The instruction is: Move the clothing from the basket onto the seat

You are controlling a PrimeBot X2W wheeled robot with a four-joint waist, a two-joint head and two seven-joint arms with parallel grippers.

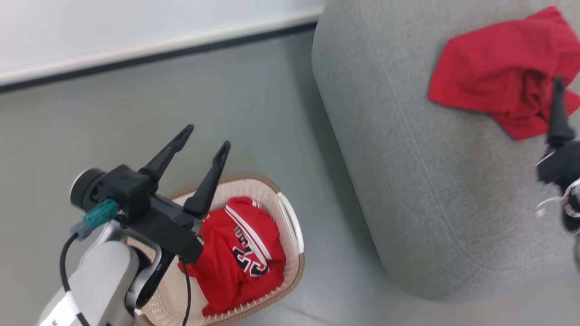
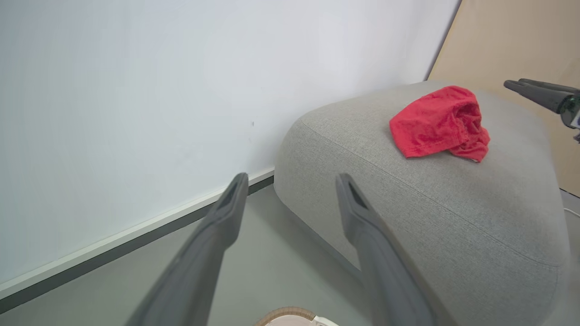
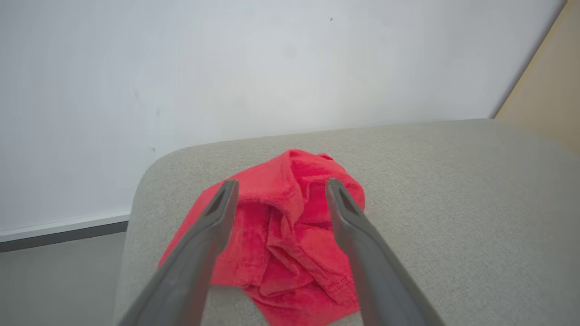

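Now: one red piece on the seat, one in the basket

Closest to you, your left claw [image 1: 206, 137] hangs over the basket [image 1: 290, 222], its two fingers spread wide with nothing between them. Below it the red jersey [image 1: 240, 253] lies bunched in the basket, black numerals and white stripes facing up. The basket stands on the grey floor [image 1: 226, 90], near the rounded edge of the seat [image 1: 408, 158]. Farther out, the plain red shirt [image 1: 494, 72] lies crumpled on top of the seat. Your right claw [image 3: 282, 183] is over that shirt, fingers apart, pinching nothing. Beyond the seat, the white wall [image 3: 272, 68] meets the floor.
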